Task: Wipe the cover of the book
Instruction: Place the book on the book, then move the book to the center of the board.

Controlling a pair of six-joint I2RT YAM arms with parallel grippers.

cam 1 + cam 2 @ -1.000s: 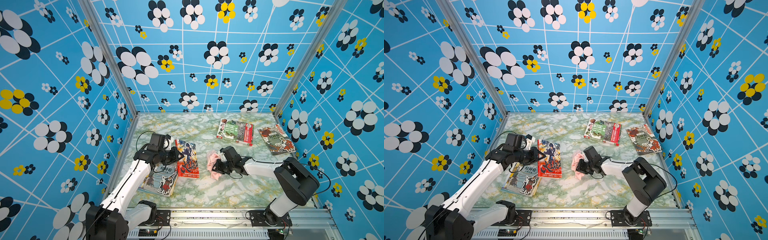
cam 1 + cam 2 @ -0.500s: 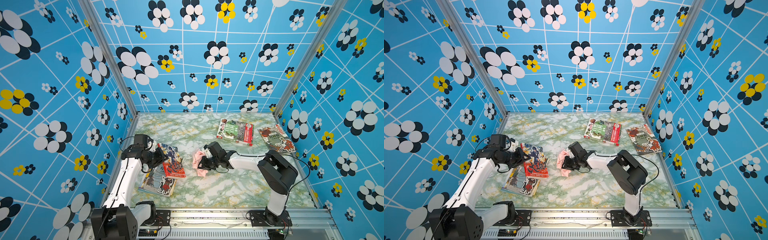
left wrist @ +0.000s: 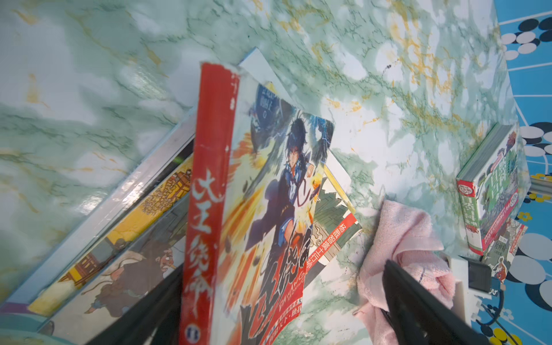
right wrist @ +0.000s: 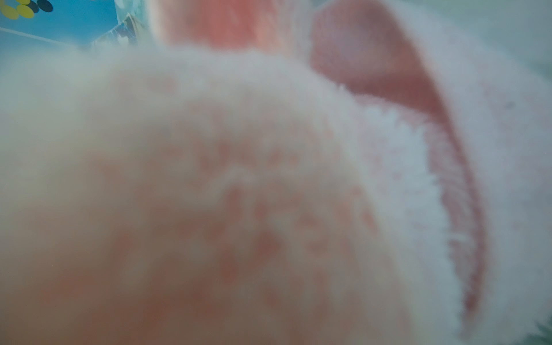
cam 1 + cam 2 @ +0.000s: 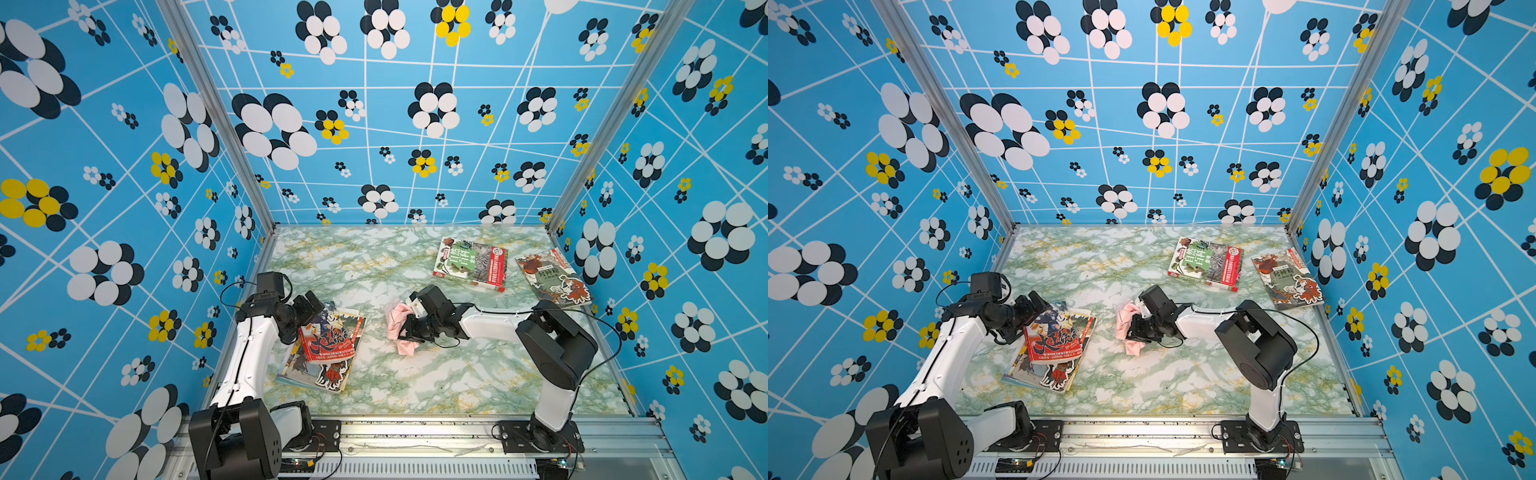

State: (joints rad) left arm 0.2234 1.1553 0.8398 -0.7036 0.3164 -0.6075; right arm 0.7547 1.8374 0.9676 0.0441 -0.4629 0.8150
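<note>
Four books lie on the green-veined, marble-patterned tabletop (image 5: 436, 382). The one that matters is the red-spined paperback book (image 5: 332, 336), its cover showing a dark-haired figure. It sits face up at the near left of the table, askew on top of a larger illustrated book (image 5: 320, 374) that shows beneath it on the near and left sides. The cover is fully exposed and unobstructed.

The left gripper (image 5: 305, 318) stands at the spine end of this book. The left wrist view shows its black fingers (image 3: 418, 301) spread wide, one on either side of the spine, with nothing clamped: the claw is released. I judge it has just laid the book there and let go of it.

The right gripper (image 5: 409, 328) is clenched on a crumpled pink terry cloth (image 5: 397, 322), and the fabric fills the right wrist view. The cloth hangs near the paperback's right edge but apart from it, with bare table between them. Wiping of this book, in my judgement, is already over.

A green-covered book (image 5: 469, 264) and a brown-and-red illustrated book (image 5: 552, 276) lie well apart at the far right, out of the working area.
</note>
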